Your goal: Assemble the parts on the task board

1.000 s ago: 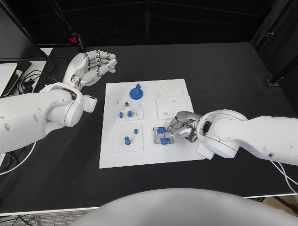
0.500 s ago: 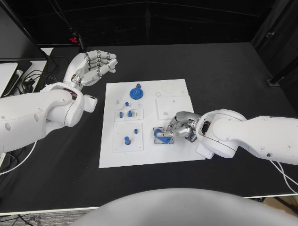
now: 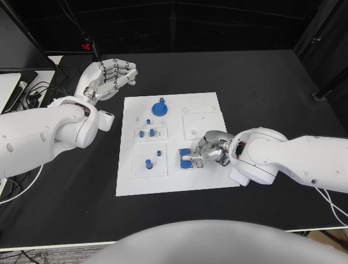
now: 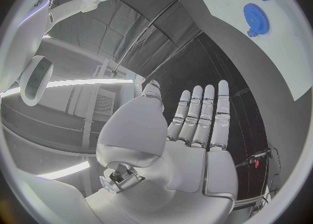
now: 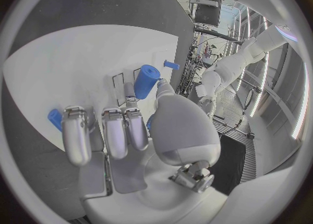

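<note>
Lying beneath right hand (image 3: 209, 149), blue part (image 3: 188, 159)

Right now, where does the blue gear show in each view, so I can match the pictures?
Head view: the blue gear lies on the far left part of the task board, near the open left hand.
Left wrist view: the gear sits near the circle's rim on the white board, beyond the fingertips.
Right wrist view: I cannot make it out.
Shared landmark: the white task board.
</note>
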